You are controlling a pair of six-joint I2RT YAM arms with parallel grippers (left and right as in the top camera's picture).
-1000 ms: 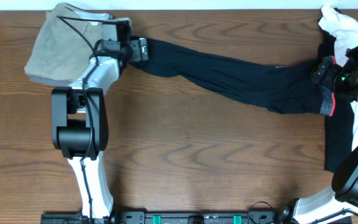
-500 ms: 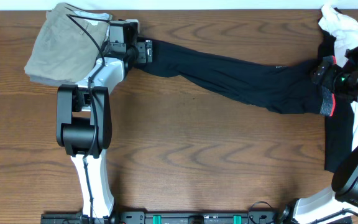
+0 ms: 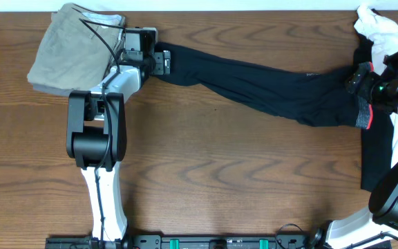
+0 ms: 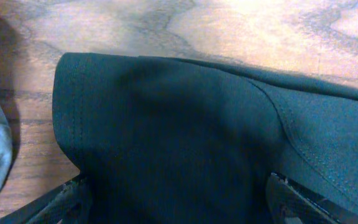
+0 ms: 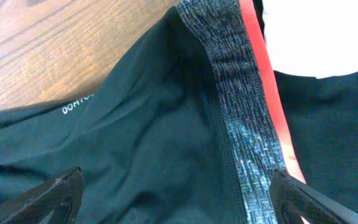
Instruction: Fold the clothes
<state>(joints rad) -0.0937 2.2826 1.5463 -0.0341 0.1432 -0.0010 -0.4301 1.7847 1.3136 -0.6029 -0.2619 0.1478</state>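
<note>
Overhead looks straight down; both wrist cameras look closely onto the leggings' (image 3: 268,83) opposite ends.

Passable over bare brown wooden tabletop (image 3: 240,173) nearside; barred behind by long black stretchy leggings (image 3: 268,83), far left by folded khaki trousers (image 3: 64,48), far right by white cloth (image 3: 378,28).

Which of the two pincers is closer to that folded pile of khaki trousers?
Left. The left pincer sits at the leg end of the leggings, just beside the khaki trousers. The right pincer is far across the table, over the red-and-grey waistband.
</note>
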